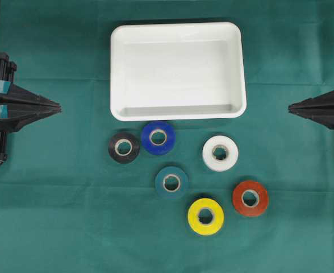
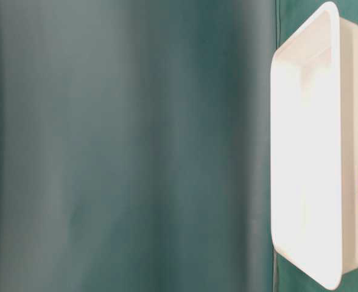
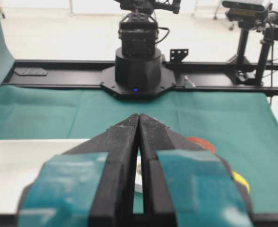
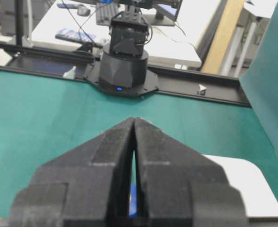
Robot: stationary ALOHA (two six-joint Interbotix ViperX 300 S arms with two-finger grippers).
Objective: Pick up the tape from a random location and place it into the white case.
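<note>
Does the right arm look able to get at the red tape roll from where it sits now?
Probably yes. The red tape roll lies flat on open cloth on the right arm's side, apart from the yellow roll, with nothing between it and the shut right pincer.

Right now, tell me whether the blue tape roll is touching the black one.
Apart. The overhead view shows a thin strip of green cloth between the blue roll and the black roll.

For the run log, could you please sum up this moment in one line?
stage: start | left gripper: shut, empty | right gripper: shut, empty | white case: empty | tape rolls: six on cloth
</note>
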